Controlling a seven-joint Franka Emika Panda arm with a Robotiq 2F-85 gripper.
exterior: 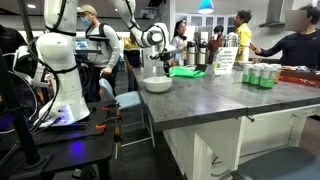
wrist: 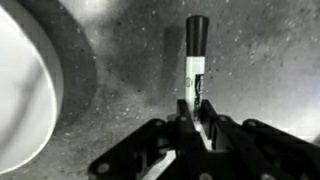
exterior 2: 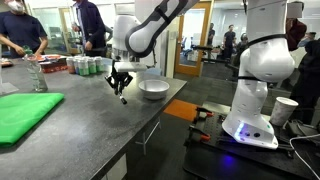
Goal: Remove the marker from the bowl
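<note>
The white bowl (exterior: 157, 85) sits near the edge of the dark grey counter, also seen in an exterior view (exterior 2: 153, 89) and as a white curve at the left of the wrist view (wrist: 22, 90). My gripper (exterior 2: 121, 84) hangs above the counter beside the bowl, clear of it. It is shut on the marker (wrist: 195, 60), a white pen with a black cap, which points down toward the counter (exterior 2: 123, 97). In an exterior view the gripper (exterior: 160, 62) is above and just behind the bowl.
A folded green cloth (exterior 2: 22, 113) lies on the counter. Several cans (exterior 2: 85, 66) and a bottle (exterior 2: 37, 75) stand farther back. Signs, cans (exterior: 262, 76) and jugs crowd the far counter. People stand behind. The counter edge (exterior 2: 140, 122) is close to the bowl.
</note>
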